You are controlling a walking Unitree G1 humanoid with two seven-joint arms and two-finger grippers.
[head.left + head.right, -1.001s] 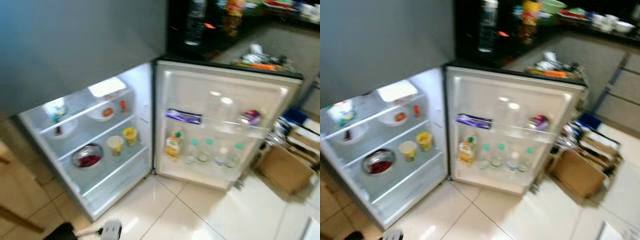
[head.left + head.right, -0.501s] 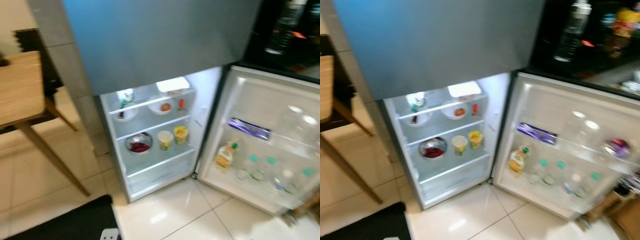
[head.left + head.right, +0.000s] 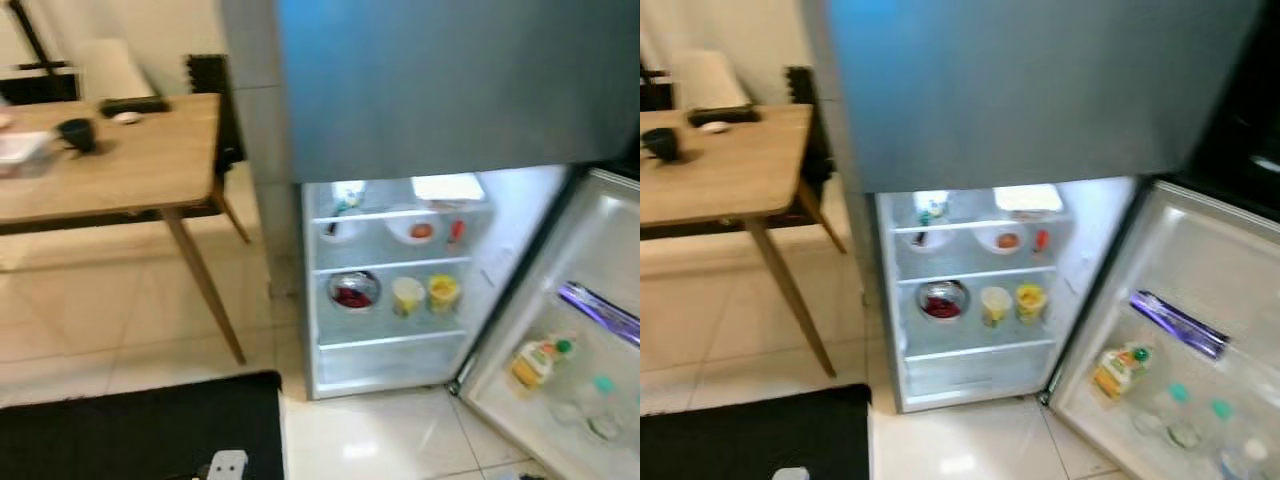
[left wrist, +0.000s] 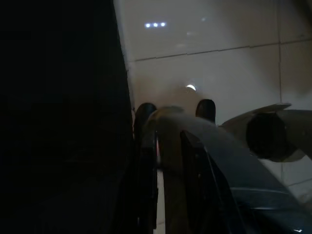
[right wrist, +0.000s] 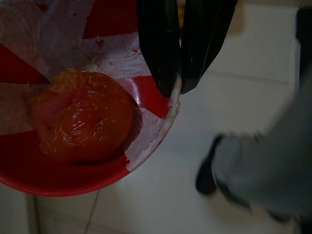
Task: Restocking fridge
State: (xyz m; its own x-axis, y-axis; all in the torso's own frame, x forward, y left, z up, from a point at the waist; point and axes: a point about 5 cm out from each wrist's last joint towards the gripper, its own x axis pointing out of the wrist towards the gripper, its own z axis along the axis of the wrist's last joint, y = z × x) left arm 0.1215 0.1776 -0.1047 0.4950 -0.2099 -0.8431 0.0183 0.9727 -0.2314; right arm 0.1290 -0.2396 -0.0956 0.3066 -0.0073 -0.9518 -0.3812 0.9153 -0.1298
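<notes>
Right gripper (image 5: 174,90) fingers clamped on red bowl (image 5: 146,146) rim, wrapped tomato (image 5: 83,117) inside, bound for open fridge (image 3: 390,290). Left gripper (image 4: 175,109) idle, fingers apart.

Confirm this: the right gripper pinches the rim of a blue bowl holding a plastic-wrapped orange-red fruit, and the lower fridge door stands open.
Wrong in one respect: the bowl is red and white, not blue. The right wrist view shows the right gripper pinching the rim of the red and white bowl that holds the plastic-wrapped orange-red fruit. The white lower fridge door does stand open, as the eye views show.
</notes>
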